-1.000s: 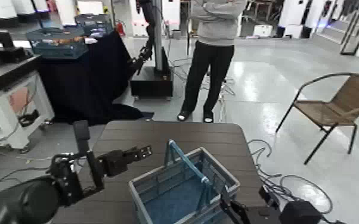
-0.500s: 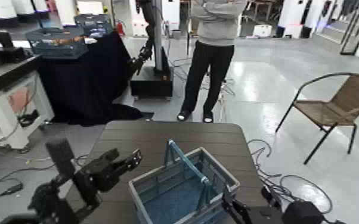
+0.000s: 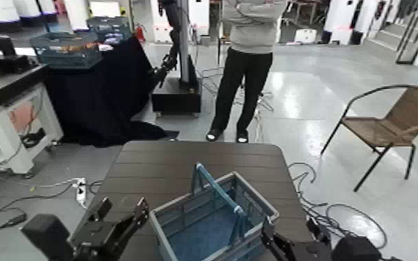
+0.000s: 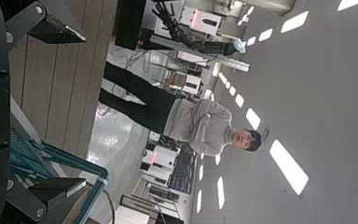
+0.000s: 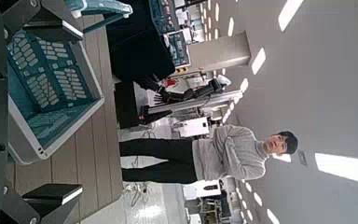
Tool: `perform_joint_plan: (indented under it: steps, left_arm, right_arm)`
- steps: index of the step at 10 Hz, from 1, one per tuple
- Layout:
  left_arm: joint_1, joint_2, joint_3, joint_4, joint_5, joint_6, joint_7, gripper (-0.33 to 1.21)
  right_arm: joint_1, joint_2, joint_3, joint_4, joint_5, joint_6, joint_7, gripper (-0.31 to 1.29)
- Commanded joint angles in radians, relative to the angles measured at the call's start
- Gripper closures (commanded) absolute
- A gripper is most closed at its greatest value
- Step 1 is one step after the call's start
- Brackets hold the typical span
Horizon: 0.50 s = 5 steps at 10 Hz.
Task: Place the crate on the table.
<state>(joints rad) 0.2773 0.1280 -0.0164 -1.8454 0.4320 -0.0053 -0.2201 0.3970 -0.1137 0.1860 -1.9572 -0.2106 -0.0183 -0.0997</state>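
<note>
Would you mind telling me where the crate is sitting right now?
In the head view, the crate rests on the near end of the table, between the left gripper and the right gripper, with the person standing beyond the far end.

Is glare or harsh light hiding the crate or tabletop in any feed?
Head view: glare only on the glossy floor beyond the table; the crate is evenly lit, left gripper and right gripper open beside it. Left wrist view: bright ceiling lights, teal handle clear. Right wrist view: same lights, crate readable.
</note>
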Motion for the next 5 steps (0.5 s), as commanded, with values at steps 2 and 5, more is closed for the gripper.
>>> perform_joint_plan:
  steps: [2,5]
  left_arm:
    - [0.076,0.001,-0.027,0.008,-0.122,-0.142,0.070,0.21]
    - [0.085,0.001,-0.033,0.009,-0.144,-0.166,0.091,0.21]
  right_arm:
    - [0.002,0.000,-0.002,-0.002,0.003,0.001,0.000,0.15]
    - [0.003,0.000,-0.003,-0.005,0.005,0.001,0.000,0.15]
